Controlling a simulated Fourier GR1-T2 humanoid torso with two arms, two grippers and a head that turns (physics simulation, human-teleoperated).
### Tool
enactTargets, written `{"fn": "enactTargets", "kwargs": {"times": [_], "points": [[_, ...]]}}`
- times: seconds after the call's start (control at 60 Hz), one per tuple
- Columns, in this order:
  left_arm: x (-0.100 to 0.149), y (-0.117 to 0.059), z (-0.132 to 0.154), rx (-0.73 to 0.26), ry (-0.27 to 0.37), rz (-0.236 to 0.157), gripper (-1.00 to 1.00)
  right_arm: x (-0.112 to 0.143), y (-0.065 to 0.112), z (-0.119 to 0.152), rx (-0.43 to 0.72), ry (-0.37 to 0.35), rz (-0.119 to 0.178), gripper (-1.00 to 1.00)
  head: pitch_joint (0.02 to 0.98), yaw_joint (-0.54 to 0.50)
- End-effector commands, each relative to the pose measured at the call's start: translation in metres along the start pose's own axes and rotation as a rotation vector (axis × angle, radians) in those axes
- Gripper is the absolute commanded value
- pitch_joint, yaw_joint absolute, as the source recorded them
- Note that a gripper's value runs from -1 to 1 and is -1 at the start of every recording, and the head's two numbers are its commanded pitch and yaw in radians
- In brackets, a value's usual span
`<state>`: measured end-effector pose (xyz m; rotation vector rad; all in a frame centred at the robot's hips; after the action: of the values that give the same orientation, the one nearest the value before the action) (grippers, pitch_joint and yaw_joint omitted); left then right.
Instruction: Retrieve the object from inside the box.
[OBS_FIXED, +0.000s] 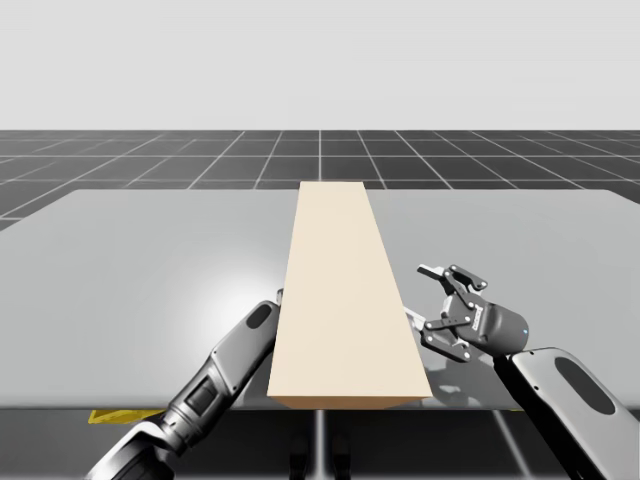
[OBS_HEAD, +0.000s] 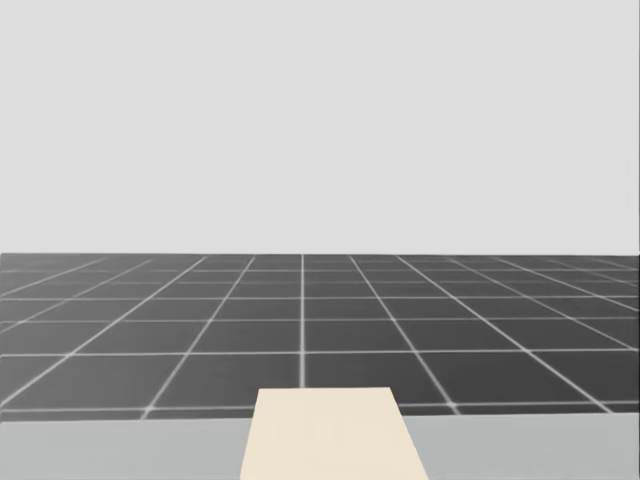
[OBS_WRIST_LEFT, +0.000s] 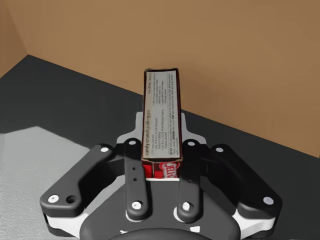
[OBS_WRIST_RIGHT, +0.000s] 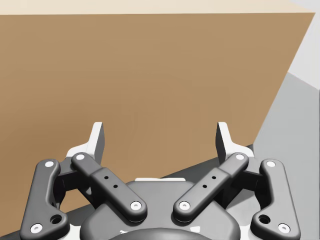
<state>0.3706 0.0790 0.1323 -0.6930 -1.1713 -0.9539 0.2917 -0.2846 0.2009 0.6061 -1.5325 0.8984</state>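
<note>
Inside the long beige cardboard box (OBS_FIXED: 345, 300), my left end effector (OBS_WRIST_LEFT: 161, 167) pinches a narrow red carton (OBS_WRIST_LEFT: 161, 115); my right end effector (OBS_WRIST_RIGHT: 160, 137) is spread. Next, I judge: pull the carton straight out.

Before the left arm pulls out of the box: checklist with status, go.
1. Grip: left claw shut on the narrow red box: ok, fingers on both its sides.
2. Clearance from the narrow red box to the tan box wall ahead: cannot tell.
3. Other arm: right claw open, nothing between its fingers: ok.
4. Gap between right claw and the tan box's side: cannot tell; the high view shows one finger at its edge.
5. Head aimed at the grasp: not ok; it looks over the tan box's far end to the floor.
</note>
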Motion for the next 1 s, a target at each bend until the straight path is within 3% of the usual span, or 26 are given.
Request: {"fn": "enactTargets", "kwargs": {"times": [0.017,0.233,0.5,0.617,0.783,1.0], "points": [[-0.011,-0.002,-0.001,-0.031,0.027,0.022,1.0,0.0,0.0,0.0,-0.003,-0.001,0.004,-1.0,0.116,-0.04],[-0.005,0.008,0.027,0.016,-0.003,0.021,1.0,0.0,0.0,0.0,-0.005,-0.003,0.006,-1.0,0.116,-0.03],[-0.015,0.009,0.114,0.152,0.006,-0.027,1.0,-0.001,0.001,0.0,-0.002,-0.001,0.01,-1.0,0.115,-0.03],[-0.012,0.013,0.15,0.199,-0.011,-0.029,1.0,-0.001,0.001,-0.001,-0.001,-0.001,0.014,-1.0,0.112,-0.02],[0.003,0.034,0.192,0.297,-0.035,-0.043,1.0,0.0,0.0,-0.001,-0.003,-0.004,0.023,-1.0,0.107,-0.02],[0.048,0.072,0.213,0.39,-0.101,-0.073,1.0,0.0,0.0,0.001,-0.001,-0.006,0.03,-1.0,0.101,-0.02]]}}
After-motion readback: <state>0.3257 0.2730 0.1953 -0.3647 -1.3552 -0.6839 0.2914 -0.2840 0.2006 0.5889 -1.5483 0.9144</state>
